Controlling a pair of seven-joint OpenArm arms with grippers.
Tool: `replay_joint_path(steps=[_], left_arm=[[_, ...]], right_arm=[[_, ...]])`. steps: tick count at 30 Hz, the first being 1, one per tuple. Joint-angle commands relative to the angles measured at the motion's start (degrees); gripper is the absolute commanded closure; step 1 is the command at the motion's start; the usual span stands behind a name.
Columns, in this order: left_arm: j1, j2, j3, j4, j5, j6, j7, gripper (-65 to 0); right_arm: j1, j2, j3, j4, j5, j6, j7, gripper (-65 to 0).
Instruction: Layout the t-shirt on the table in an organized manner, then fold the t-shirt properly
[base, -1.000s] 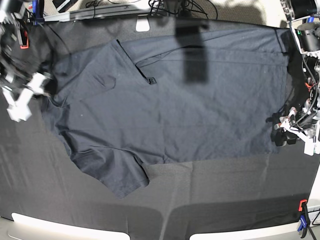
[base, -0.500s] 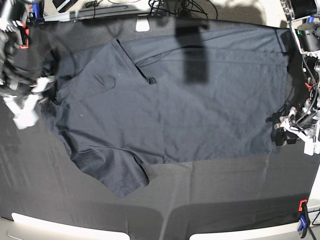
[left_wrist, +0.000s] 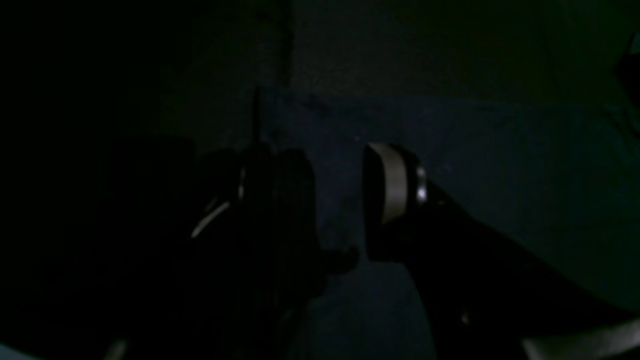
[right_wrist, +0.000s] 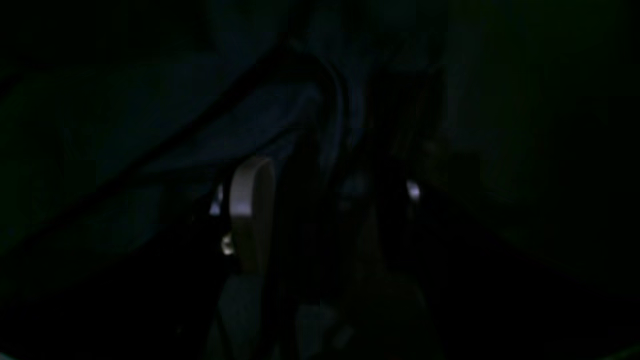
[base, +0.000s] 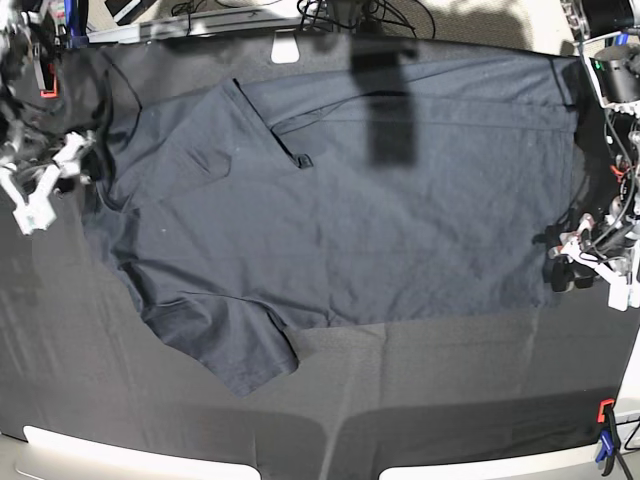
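The dark t-shirt (base: 350, 200) lies spread flat on the black-clothed table (base: 450, 400), neck end to the left and hem to the right. One sleeve (base: 225, 345) points toward the front edge. At the shirt's left edge, my right gripper (base: 48, 178) stands open with its white fingers apart. Its wrist view is very dark: a pale finger (right_wrist: 252, 205) shows, with folded shirt fabric (right_wrist: 250, 120) just beyond. My left gripper (base: 570, 262) rests at the hem's lower right corner. In the left wrist view it (left_wrist: 335, 200) is open over the shirt (left_wrist: 500, 165), holding nothing.
A red and blue clamp (base: 603, 435) grips the table's front right corner, and a red clamp (base: 47, 92) sits at the back left. A small white piece (base: 285, 48) lies at the back edge. Cables (base: 350, 12) run behind the table. Bare black cloth lies in front of the shirt.
My right gripper dipped toward the shirt's left edge and has come back up and left. The shirt's back left edge has shifted, and my left arm has not moved.
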Motion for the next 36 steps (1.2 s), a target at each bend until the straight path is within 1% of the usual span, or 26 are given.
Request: replay_joint_path(steps=[1, 2, 4, 7, 8, 11, 13, 14, 16, 18, 22, 27, 29, 36], left_arm=[[-1.2, -1.1, -0.3, 0.9, -0.9, -0.4, -1.7, -26.7], [-1.2, -1.1, -0.3, 0.9, -0.9, -0.4, -1.7, -26.7], [-1.2, -1.1, -0.3, 0.9, -0.9, -0.4, -1.6, -26.7], [-1.2, -1.1, -0.3, 0.9, -0.9, -0.4, -1.6, -26.7], [-1.2, -1.1, -0.3, 0.9, -0.9, -0.4, -1.6, -26.7], [-1.2, -1.1, -0.3, 0.9, -0.9, -0.4, -1.6, -26.7], [-1.2, -1.1, -0.3, 0.9, -0.9, -0.4, -1.6, -26.7], [-1.2, -1.1, -0.3, 0.9, -0.9, -0.4, -1.6, -26.7], [-1.2, -1.1, -0.3, 0.9, -0.8, -0.4, -1.6, -26.7], [-1.2, -1.1, -0.3, 0.9, -0.8, -0.4, -1.6, -26.7], [-1.2, -1.1, -0.3, 0.9, -0.8, -0.4, -1.6, -26.7], [-1.2, -1.1, -0.3, 0.9, 0.7, -0.4, -1.5, -26.7], [-1.1, -1.1, -0.3, 0.9, 0.6, -0.3, -1.4, -26.7], [-1.1, -1.1, -0.3, 0.9, 0.6, -0.4, -1.4, -26.7]], right_arm=[[2.5, 1.4, -0.7, -0.4, 1.2, 0.1, 0.8, -31.4], [4.2, 1.4, -2.0, -1.9, 1.2, 0.1, -0.2, -31.4], [7.2, 1.4, -4.8, -4.5, 1.1, -1.4, -3.4, -31.4], [10.1, 1.4, -8.9, -8.0, 1.0, -1.7, -6.7, -31.2], [10.6, 1.4, -9.9, -8.7, 0.9, -1.8, -7.0, -31.2], [10.6, 1.4, -11.9, -9.7, -1.1, -3.6, -7.0, -31.2], [10.6, 1.4, -12.1, -9.7, -2.0, -3.7, -7.0, -31.1], [10.7, 1.4, -12.1, -9.7, -2.0, -3.7, -7.0, -29.9], [10.6, 1.4, -12.1, -9.7, -2.0, -3.7, -7.0, -24.3], [10.7, 1.4, -12.1, -9.7, -2.0, -3.7, -7.0, -17.3], [11.2, 1.4, -12.1, -8.9, -2.0, -3.7, -7.0, -0.4], [10.7, 1.4, -11.9, -1.4, -2.1, -3.5, -7.0, 0.0], [9.6, 1.4, -11.9, 2.0, -3.3, -3.5, -7.0, 0.0], [0.7, 1.4, -10.1, 10.3, -3.5, -3.5, -7.0, 0.0]])
